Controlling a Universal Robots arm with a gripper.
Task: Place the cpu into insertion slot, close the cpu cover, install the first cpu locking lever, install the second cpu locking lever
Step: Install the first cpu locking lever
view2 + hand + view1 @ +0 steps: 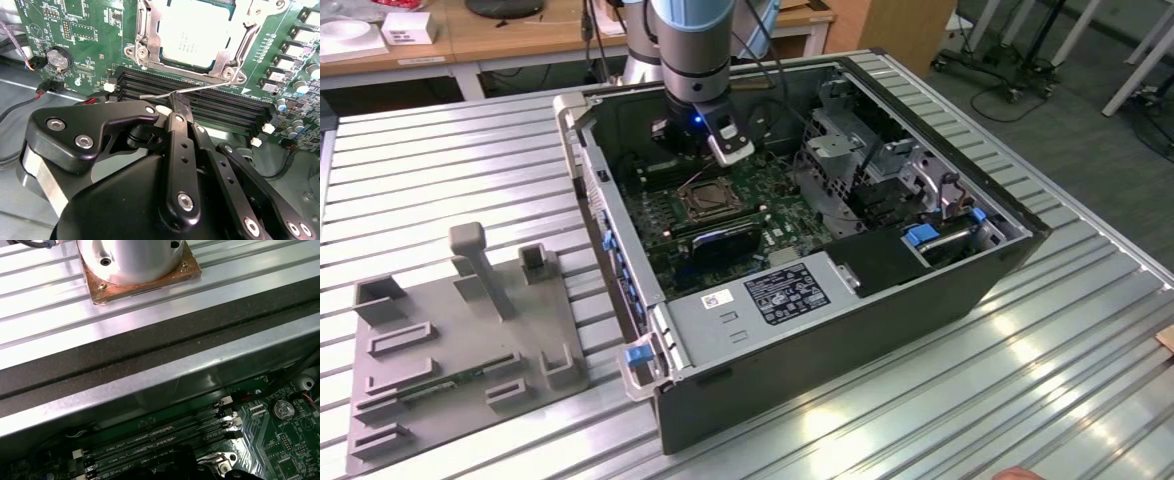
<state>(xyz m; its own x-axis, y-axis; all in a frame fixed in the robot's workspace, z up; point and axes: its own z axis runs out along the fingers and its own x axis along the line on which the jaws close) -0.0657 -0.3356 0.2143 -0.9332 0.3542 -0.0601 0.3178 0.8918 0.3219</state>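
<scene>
In the second wrist view the cpu (195,30) lies flat in the insertion slot (700,197). The silvery cpu cover (148,35) is folded down around it. A thin wire locking lever (210,85) runs along the socket's edge, over the memory slots. My gripper (177,104) is shut, and its black tip touches the hooked end of that lever. In the exterior view the gripper (698,160) reaches down into the open computer case, just behind the socket.
Long black memory slots (200,95) lie between my gripper and the socket. A coin battery (56,59) and cables sit nearby. The case walls (854,330) and a metal drive cage (854,160) hem in the board. A grey fixture plate (454,340) sits on the table at the exterior view's left.
</scene>
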